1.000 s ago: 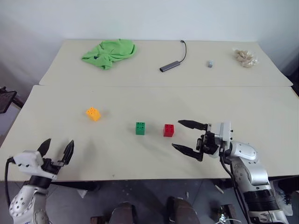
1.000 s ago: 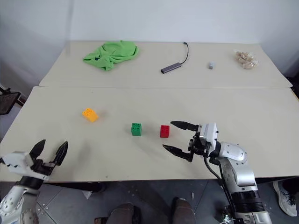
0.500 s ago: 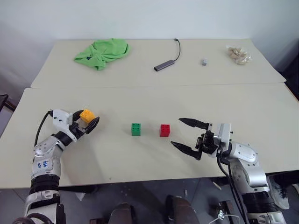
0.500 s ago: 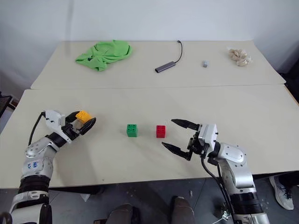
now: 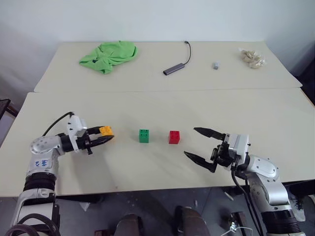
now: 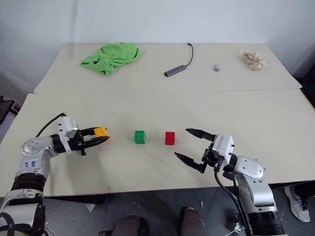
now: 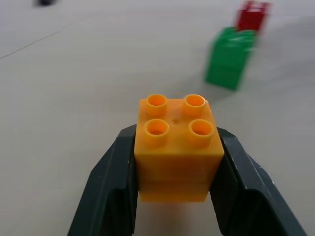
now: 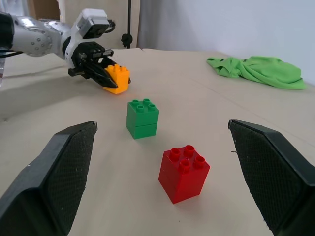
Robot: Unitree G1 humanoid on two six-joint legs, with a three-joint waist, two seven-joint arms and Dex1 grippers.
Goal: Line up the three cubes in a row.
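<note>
Left gripper (image 5: 102,139) clamps the orange-yellow studded plastic block (image 5: 105,131) near the table's (image 5: 275,113) left edge, right gripper (image 5: 204,149) agape; misjudged placement could knock the 2 neighbouring cubes askew.

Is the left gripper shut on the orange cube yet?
Shut on it: the left gripper has both fingers pressed against the orange cube's sides.
</note>
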